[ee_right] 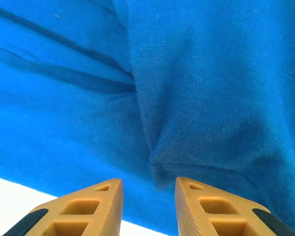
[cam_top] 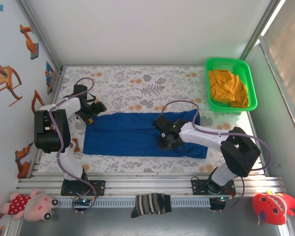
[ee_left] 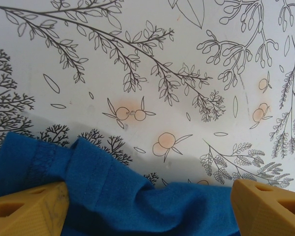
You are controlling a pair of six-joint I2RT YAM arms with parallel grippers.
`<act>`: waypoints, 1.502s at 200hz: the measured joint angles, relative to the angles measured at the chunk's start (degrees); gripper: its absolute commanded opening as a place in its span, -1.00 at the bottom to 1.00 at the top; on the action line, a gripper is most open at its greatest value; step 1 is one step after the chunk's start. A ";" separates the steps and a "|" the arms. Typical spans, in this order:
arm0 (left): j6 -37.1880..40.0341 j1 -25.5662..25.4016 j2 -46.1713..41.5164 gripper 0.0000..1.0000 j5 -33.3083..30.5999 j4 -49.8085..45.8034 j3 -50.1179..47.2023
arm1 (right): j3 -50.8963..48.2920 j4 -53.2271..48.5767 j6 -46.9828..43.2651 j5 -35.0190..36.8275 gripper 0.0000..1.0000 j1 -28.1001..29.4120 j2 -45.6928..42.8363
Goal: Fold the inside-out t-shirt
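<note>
Left gripper (ee_left: 148,196), jaws wide apart, straddles the t-shirt's (cam_top: 128,135) far-left corner; right gripper (ee_right: 148,183), jaws slightly parted and empty, sits over its right half.

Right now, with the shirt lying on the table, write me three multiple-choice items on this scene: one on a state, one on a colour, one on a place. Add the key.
1. How does the royal-blue cloth t-shirt lie?
A. balled up
B. spread flat in a long band
C. rolled into a tube

2. What colour is the rectangular plastic basket that holds the orange-yellow cloth?
A. green
B. red
C. white

3. Where does the black-and-white striped knit sock lie?
A. in the basket
B. on the t-shirt
C. on the metal rail at the near edge

Key:
1 B, it stretches flat from left to right in the top view.
2 A, its rim and walls are bright green.
3 C, it lies on the rail, apart from shirt and basket.
</note>
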 measured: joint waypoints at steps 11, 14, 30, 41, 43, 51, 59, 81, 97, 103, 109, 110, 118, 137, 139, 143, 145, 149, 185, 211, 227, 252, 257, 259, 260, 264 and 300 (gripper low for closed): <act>0.00 0.00 0.00 0.70 0.00 0.00 0.00 | 0.00 0.26 -0.13 0.66 -0.35 0.02 0.68; 0.00 0.00 0.00 0.70 0.00 0.00 0.00 | 0.00 0.26 -0.20 0.90 -0.35 0.02 0.87; 0.00 0.00 0.00 0.70 0.00 0.00 0.00 | 0.00 0.28 -0.57 1.95 -0.40 0.02 1.86; 0.00 0.00 0.00 0.70 0.00 0.00 0.00 | 0.00 0.28 -1.07 2.58 -0.49 0.02 2.56; 0.00 0.00 0.00 0.70 0.00 0.00 0.00 | 0.00 0.28 -0.98 2.67 -0.51 0.02 2.69; 0.00 0.00 0.00 0.70 0.00 0.00 0.00 | 0.00 0.33 -1.18 2.99 -0.66 0.02 3.21; 0.00 0.00 0.00 0.70 0.00 0.00 0.00 | 0.00 0.39 -1.73 3.21 -0.87 0.02 3.67; 0.00 0.00 0.00 0.70 0.02 0.00 0.00 | 0.04 0.44 -1.55 3.93 -1.00 0.02 3.93; 0.02 0.04 0.00 0.70 0.02 0.00 0.00 | 0.39 -0.02 -1.68 4.07 -1.00 0.02 3.32; 0.02 0.07 0.00 0.70 0.02 0.00 0.00 | 0.74 -0.31 -1.70 4.04 -1.00 0.02 2.80; 0.02 0.07 0.00 0.70 0.02 0.00 0.00 | 1.03 -0.46 -1.70 4.00 -1.00 0.02 2.23; 0.04 0.07 0.00 0.70 0.02 0.00 0.00 | 1.11 -0.48 -1.70 3.98 -1.00 0.02 2.10; 0.07 0.07 0.00 0.70 0.02 0.00 0.00 | 1.70 -0.79 -1.70 3.76 -1.00 0.02 1.25; 0.13 0.15 0.00 0.70 0.11 0.00 0.00 | 3.37 -1.29 -1.68 2.29 -1.00 0.02 -0.96; 0.13 0.15 0.00 0.70 0.13 0.00 0.00 | 3.58 -1.31 -1.68 2.14 -1.00 0.02 -1.20; 0.13 0.22 0.00 0.70 0.17 0.00 0.00 | 3.89 -1.29 -1.66 1.73 -1.00 0.02 -1.62; 0.13 0.22 0.00 0.70 0.22 0.00 0.00 | 4.07 -1.29 -1.68 1.46 -1.00 0.02 -1.81; 0.13 0.26 0.00 0.70 0.24 0.00 0.00 | 4.35 -1.29 -1.66 1.11 -1.00 0.02 -2.12; 0.15 0.33 0.00 0.70 0.37 0.00 0.00 | 4.81 0.63 -0.92 -3.80 -1.00 0.02 -2.71; 0.22 0.48 0.00 0.71 0.98 -0.52 0.44 | 4.31 4.72 0.28 -9.20 -0.32 0.02 -1.81; 0.46 0.94 -0.13 0.72 2.05 -1.31 1.73 | 3.91 5.35 0.59 -10.51 -0.29 -0.11 -1.99; 0.57 2.03 -2.45 0.74 3.96 -2.01 4.37 | 3.82 5.01 0.48 -10.62 -0.29 -2.97 -4.55; 0.57 2.25 -3.32 0.74 4.28 -2.19 4.92 | 3.69 4.96 0.46 -10.58 -0.30 -4.20 -5.55; 0.57 2.29 -3.67 0.74 4.35 -2.23 5.14 | 3.61 4.94 0.46 -10.54 -0.30 -4.70 -6.01; 0.57 2.34 -3.96 0.74 4.39 -2.27 5.29 | 3.61 4.94 0.46 -10.51 -0.30 -4.87 -6.14; 0.57 2.51 -4.74 0.74 4.61 -2.32 5.68 | 3.45 4.92 0.46 -10.34 -0.30 -5.92 -6.86; 0.26 2.40 -10.78 0.74 6.36 -1.51 5.31 | -0.79 6.99 0.46 -10.21 -0.31 -14.95 -10.12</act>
